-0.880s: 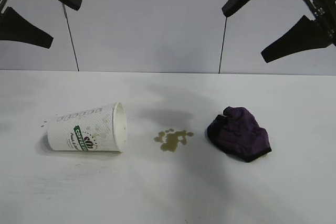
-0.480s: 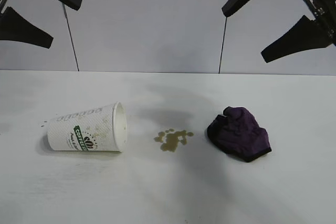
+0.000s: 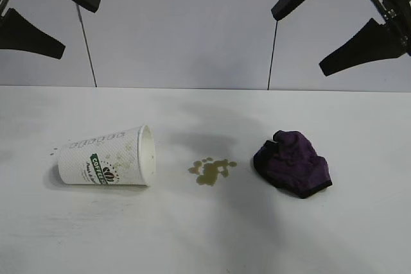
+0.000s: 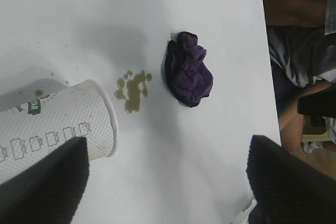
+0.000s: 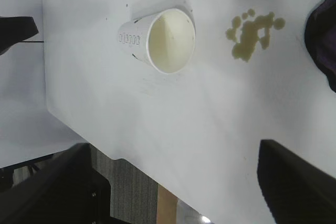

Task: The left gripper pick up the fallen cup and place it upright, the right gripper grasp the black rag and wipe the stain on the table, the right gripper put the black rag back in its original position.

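Note:
The cup [image 3: 106, 157] lies on its side at the table's [image 3: 205, 235] left, mouth toward the middle; it also shows in the left wrist view [image 4: 55, 124] and the right wrist view [image 5: 160, 40]. The stain [image 3: 211, 169] sits at the centre, also in the left wrist view [image 4: 133, 89] and the right wrist view [image 5: 252, 32]. The black rag [image 3: 293, 163] lies bunched to its right, also in the left wrist view [image 4: 188, 70] and at the right wrist view's edge [image 5: 324, 35]. My left gripper [image 3: 48, 11] hangs open high above the cup. My right gripper [image 3: 337, 27] hangs open high above the rag.
A grey panelled wall [image 3: 186, 24] stands behind the table. In the left wrist view a seated person [image 4: 302, 61] is beyond the table's edge. In the right wrist view the table's edge [image 5: 105, 153] drops to the floor.

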Motion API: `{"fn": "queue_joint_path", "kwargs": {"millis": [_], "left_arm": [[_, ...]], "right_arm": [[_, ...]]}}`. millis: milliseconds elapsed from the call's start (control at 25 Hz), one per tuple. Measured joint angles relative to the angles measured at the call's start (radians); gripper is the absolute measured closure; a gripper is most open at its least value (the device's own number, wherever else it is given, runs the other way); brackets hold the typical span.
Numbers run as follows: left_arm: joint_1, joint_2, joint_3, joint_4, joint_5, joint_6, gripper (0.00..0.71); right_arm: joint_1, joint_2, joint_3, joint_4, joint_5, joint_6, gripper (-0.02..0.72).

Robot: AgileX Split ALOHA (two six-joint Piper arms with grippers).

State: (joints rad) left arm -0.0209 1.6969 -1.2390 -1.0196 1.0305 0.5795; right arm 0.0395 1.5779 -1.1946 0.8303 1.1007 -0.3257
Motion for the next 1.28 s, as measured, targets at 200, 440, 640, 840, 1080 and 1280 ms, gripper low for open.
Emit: {"fn": "queue_joint_path", "kwargs": {"millis": [200, 440, 640, 840, 1080, 1280], "left_arm": [[0.000, 0.000, 0.000, -0.005, -0.010, 0.001, 0.116], [0.000, 0.000, 0.000, -0.005, -0.029, 0.001, 0.116], [0.000, 0.000, -0.002, -0.020, -0.041, 0.012, 0.116], [-0.002, 0.001, -0.077, -0.020, -0.015, 0.095, 0.112], [-0.113, 0.001, -0.225, 0.159, 0.029, 0.283, 0.084], [-0.290, 0.001, -0.256, 0.482, 0.013, 0.324, 0.024]], "right_arm": [[0.000, 0.000, 0.000, 0.001, 0.000, 0.000, 0.114], [0.000, 0.000, 0.000, 0.003, 0.000, 0.000, 0.114], [0.000, 0.000, 0.000, 0.003, 0.000, 0.000, 0.114], [0.000, 0.000, 0.000, 0.003, 0.000, 0.000, 0.114], [0.000, 0.000, -0.005, 0.003, 0.000, 0.000, 0.114], [0.000, 0.000, -0.005, 0.003, 0.005, 0.000, 0.114]]}}
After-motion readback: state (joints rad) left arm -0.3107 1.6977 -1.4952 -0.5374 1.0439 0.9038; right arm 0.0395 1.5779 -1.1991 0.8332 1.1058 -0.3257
